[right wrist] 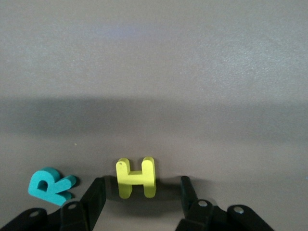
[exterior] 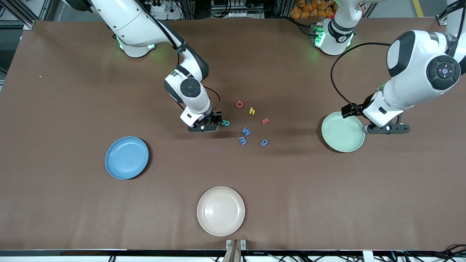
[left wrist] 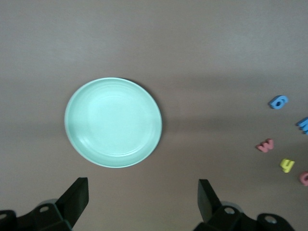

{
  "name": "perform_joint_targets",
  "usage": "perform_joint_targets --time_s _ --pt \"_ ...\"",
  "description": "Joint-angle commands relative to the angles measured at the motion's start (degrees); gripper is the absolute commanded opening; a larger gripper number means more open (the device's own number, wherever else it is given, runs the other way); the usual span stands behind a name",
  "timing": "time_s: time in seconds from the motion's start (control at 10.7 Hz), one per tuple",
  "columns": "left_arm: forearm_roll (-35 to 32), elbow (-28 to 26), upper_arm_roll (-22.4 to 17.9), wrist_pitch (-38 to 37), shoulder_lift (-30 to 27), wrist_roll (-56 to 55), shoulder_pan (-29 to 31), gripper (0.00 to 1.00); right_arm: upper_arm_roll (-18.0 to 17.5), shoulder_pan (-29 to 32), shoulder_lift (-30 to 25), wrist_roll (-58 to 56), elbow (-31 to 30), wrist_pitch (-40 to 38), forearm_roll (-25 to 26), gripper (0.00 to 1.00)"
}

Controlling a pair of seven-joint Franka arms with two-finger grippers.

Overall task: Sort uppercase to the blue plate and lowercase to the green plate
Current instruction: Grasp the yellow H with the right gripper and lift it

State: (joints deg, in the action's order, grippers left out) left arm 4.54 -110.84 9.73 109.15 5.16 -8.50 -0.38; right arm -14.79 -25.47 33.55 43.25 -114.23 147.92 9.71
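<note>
Foam H [right wrist: 136,177], yellow, flat on table [right wrist: 192,72]

Yellow H [right wrist: 136,177] lies flat between my right pincer's [right wrist: 140,192] parted fingers, teal R [exterior: 225,123] beside it. Other letters are scattered between the bare blue plate [exterior: 126,158] and green plate [exterior: 343,131].

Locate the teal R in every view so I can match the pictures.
Front view: teal R lies on the table right beside the right hand, at the edge of the letter cluster.
Left wrist view: not in it; only the green plate and a few letters show.
Right wrist view: teal R lies just outside one finger; the yellow H sits between the fingers.
Shared landmark: the right hand.
</note>
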Motion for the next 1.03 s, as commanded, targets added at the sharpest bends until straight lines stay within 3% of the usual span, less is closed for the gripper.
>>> perform_joint_targets --time_s 0.0,0.47,0.66,0.94 --pt "2.23 -1.31 0.46 2.99 0.63 -1.33 -0.15 1.0 0.38 -0.63 0.9 2.01 1.29 0.18 1.63 0.64" --pt "1.97 -1.31 6.17 10.02 4.76 -9.5 -0.59 1.0 0.55 -0.72 0.2 2.63 1.82 -0.08 2.86 0.04" --pt "1.61 -1.31 7.23 12.3 5.99 -10.66 -1.46 1.0 1.34 0.41 -3.38 1.58 2.17 -4.36 3.12 0.0" --pt "-3.9 -1.31 7.24 16.34 7.84 -10.48 -7.6 1.0 0.82 7.68 -12.96 -7.78 2.96 -18.33 1.9 0.0"
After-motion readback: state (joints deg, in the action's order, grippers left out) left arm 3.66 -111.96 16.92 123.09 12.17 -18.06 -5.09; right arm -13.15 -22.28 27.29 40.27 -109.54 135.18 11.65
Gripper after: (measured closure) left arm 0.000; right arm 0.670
